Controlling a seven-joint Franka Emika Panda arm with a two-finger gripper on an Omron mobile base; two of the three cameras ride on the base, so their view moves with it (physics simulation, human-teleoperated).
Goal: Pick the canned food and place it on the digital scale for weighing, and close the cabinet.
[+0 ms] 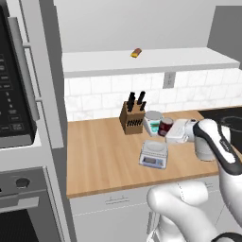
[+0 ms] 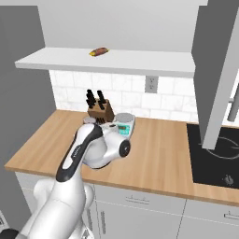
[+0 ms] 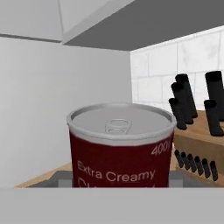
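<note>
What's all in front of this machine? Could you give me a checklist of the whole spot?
Surface: light wooden counter, bare at the front.
Job's things: dark red cylindrical can upright beside the knife block; flat square silver-grey scale with nothing on it; light grey wall cabinet door standing open.
Clutter: wooden knife block; white round-platter scale; small orange item on the shelf.
Grippers: two-finger gripper at the can; grip unclear.
Cables: nothing seen.
Surroundings: black cooktop, tiled wall, oven.
</note>
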